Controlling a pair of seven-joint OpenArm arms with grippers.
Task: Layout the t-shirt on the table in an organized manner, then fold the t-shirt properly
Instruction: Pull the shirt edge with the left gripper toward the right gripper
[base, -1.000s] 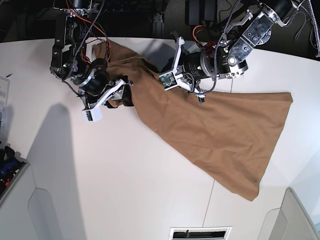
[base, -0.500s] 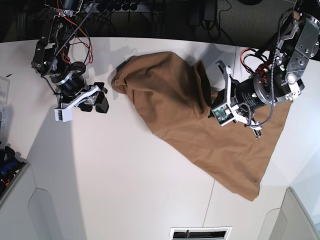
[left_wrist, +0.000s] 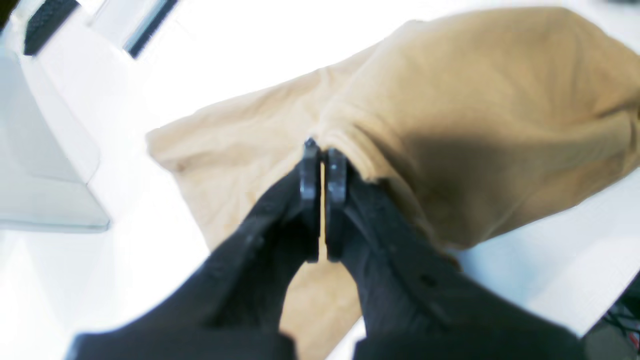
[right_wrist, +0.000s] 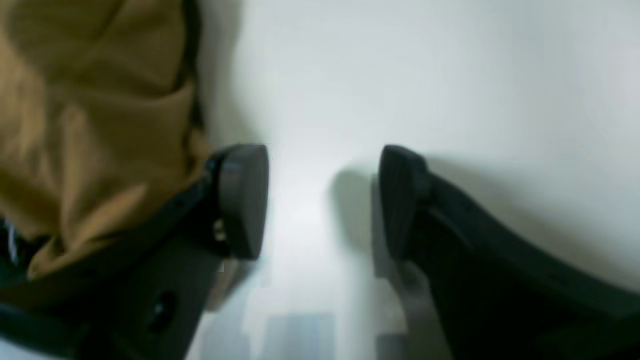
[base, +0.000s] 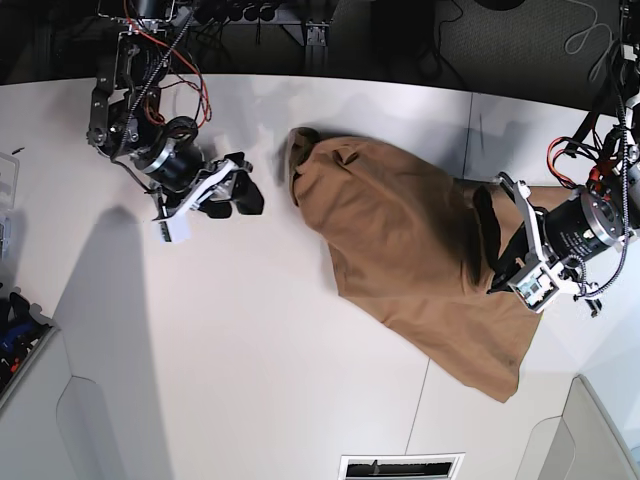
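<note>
The tan-brown t-shirt (base: 400, 230) lies bunched and doubled over itself on the white table (base: 250, 350), right of centre. My left gripper (base: 484, 240) is shut on a fold of the cloth at the shirt's right side. The left wrist view shows its fingers (left_wrist: 336, 175) pressed together with the t-shirt (left_wrist: 475, 125) pinched between them. My right gripper (base: 240, 190) is held open and empty above the table, just left of the shirt's collar end. In the right wrist view its fingertips (right_wrist: 242, 200) are wide apart over the bare table (right_wrist: 400, 75), with the t-shirt (right_wrist: 90, 125) beside the left finger.
A thin dark seam (base: 418, 400) crosses the table near the shirt's lower corner. A vent slot (base: 400, 467) sits at the front edge. A bin with tools (base: 15, 340) is at the left edge. Cables and dark gear (base: 330, 25) lie beyond the far edge.
My left gripper has pulled its held cloth right and toward the front, doubling the shirt over. The shirt's far-left end has slid right. My right gripper, open, is now clear of the cloth.
</note>
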